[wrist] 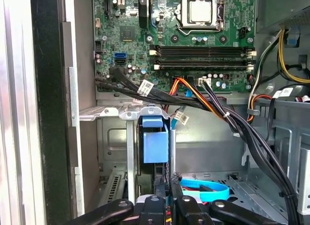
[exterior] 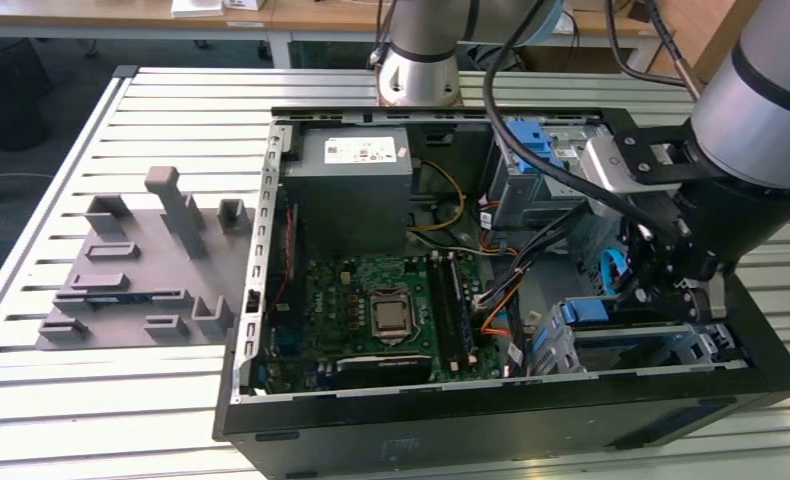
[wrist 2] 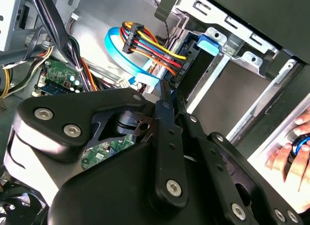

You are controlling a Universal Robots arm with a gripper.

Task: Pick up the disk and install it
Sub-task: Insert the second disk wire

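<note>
My gripper (exterior: pixel 651 292) reaches down into the open computer case (exterior: pixel 502 425) at the exterior view's right, just above the metal drive cage (exterior: pixel 635 356). Both wrist views show its two fingers (wrist: pixel 158 190) close together and parallel, with nothing clearly between them. The disk (wrist 2: pixel 195 73) shows as a dark slab standing on edge inside the cage (wrist: pixel 111 113), just beyond the fingertips (wrist 2: pixel 165 96). A blue plastic latch (wrist: pixel 155 140) sits at the slot's mouth. Coloured power wires (wrist 2: pixel 155 45) run to a plug at the disk's end.
The motherboard (exterior: pixel 388 310) covers part of the case floor, with the grey power-supply box (exterior: pixel 352 175) behind it. Black cable bundles (wrist: pixel 232 123) and a light-blue flat cable (wrist: pixel 203 190) lie beside the cage. A person's hand (wrist 2: pixel 290 159) rests outside the case. A grey fixture block (exterior: pixel 142 265) stands on the table.
</note>
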